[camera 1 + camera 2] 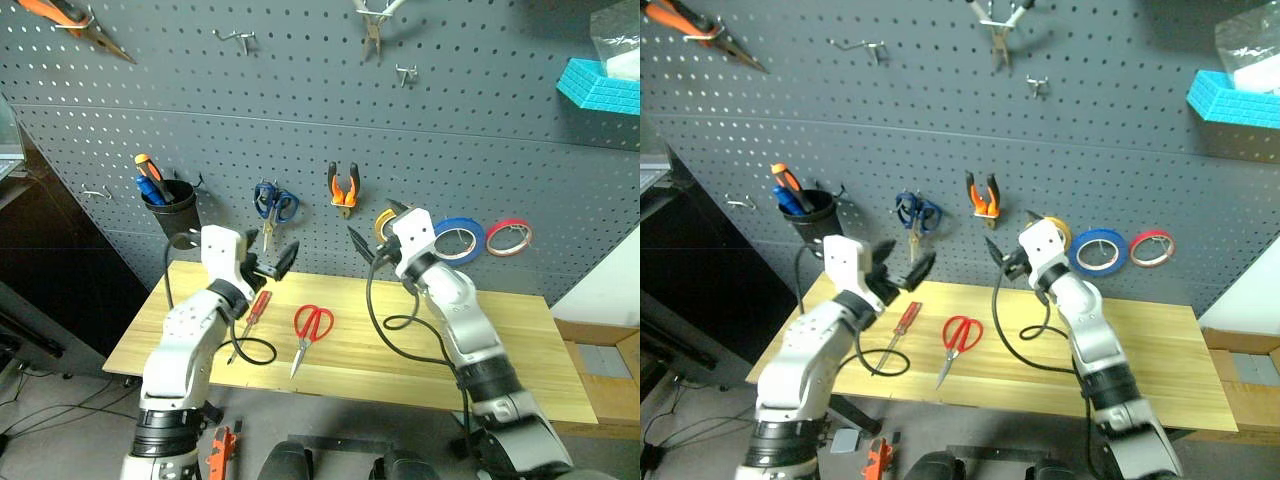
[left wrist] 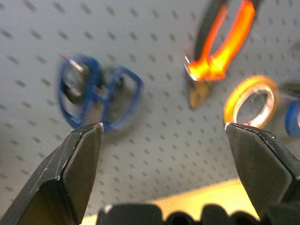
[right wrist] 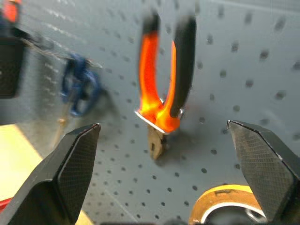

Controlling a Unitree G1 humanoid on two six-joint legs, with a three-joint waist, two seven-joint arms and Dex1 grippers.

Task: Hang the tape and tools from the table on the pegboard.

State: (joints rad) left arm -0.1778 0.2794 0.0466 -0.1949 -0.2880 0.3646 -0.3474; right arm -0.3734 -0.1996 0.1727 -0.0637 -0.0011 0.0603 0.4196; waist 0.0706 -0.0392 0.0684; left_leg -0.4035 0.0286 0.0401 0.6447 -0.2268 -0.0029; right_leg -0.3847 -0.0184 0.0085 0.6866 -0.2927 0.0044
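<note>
1. The right gripper [image 1: 372, 246], two black fingers spread wide and holding nothing, hangs just in front of the large dark grey perforated pegboard [image 1: 300, 120], with the small pliers with orange-and-black handles [image 1: 343, 189] on a hook at its 11 o'clock.
2. The left gripper [image 1: 272, 264] is likewise released and empty, poised over the rectangular light wooden table [image 1: 540, 340].
3. The thin blue ring of tape [image 1: 458, 238] is already on the board, at 3 o'clock from the right gripper, between a yellow roll and a red one.
4. Two tools remain on the table: the red-handled scissors [image 1: 311, 328], blades closed and pointing toward the near edge, and the slim screwdriver with a translucent red handle [image 1: 255, 309], lying at their 9 o'clock.
5. The next step is likely a pickup with the left gripper: the screwdriver sits just below it, so a straight descent across the handle, clear of the black cable beside it, should give the surest hold.
</note>
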